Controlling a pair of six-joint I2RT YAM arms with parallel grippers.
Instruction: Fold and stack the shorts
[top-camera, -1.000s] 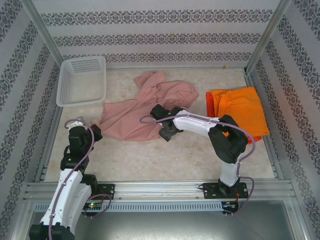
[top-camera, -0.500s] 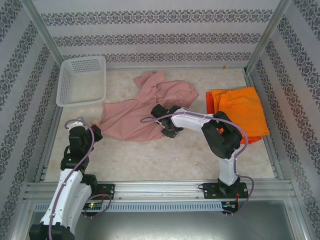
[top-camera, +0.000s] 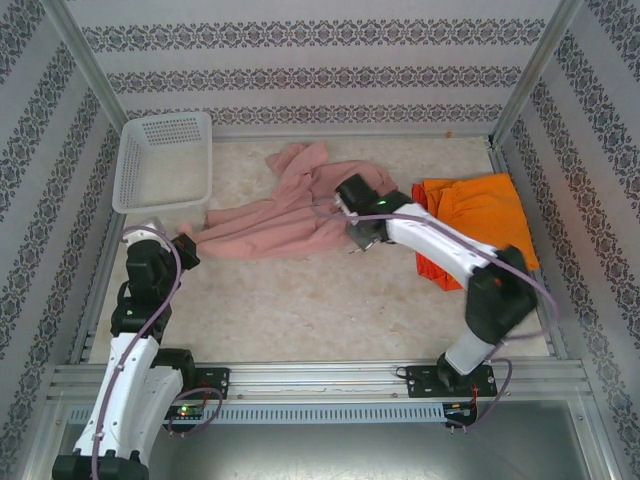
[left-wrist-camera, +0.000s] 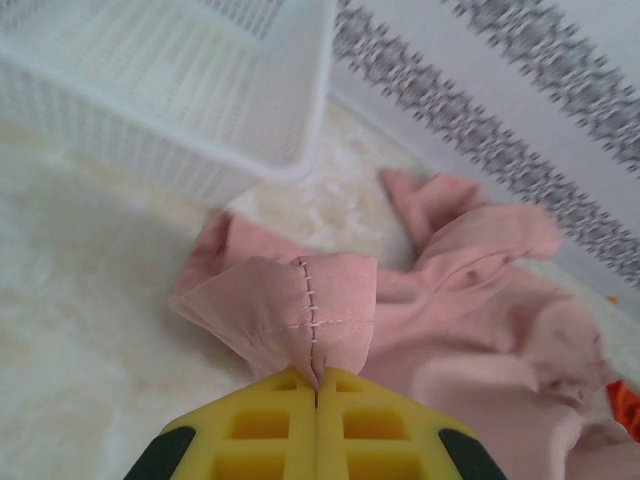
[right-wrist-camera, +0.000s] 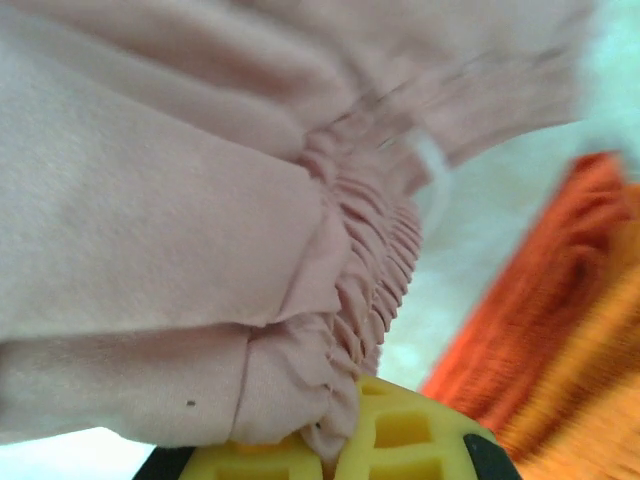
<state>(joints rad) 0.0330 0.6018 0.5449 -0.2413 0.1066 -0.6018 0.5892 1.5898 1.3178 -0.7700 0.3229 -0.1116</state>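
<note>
While the left gripper is clamped tight on a stitched hem corner of the pink shorts, the right gripper is closed on their gathered waistband. Shorts lie mid-table, bunched and twisted, between the basket at far left and the 2 orange shorts folded at right. Left hold sits just beside the basket's near corner, and right hold sits near the orange edge. Step in hand, as I judge it: spread the pink pair flat before folding. To do it well, raise both ends together and draw them apart evenly until the cloth is taut, not stretched. Keep low, and lay it down on bare table toward the near side. Watch the crumpled far leg: it may stay tucked under. Avoid brushing the orange pile or catching the basket rim.
</note>
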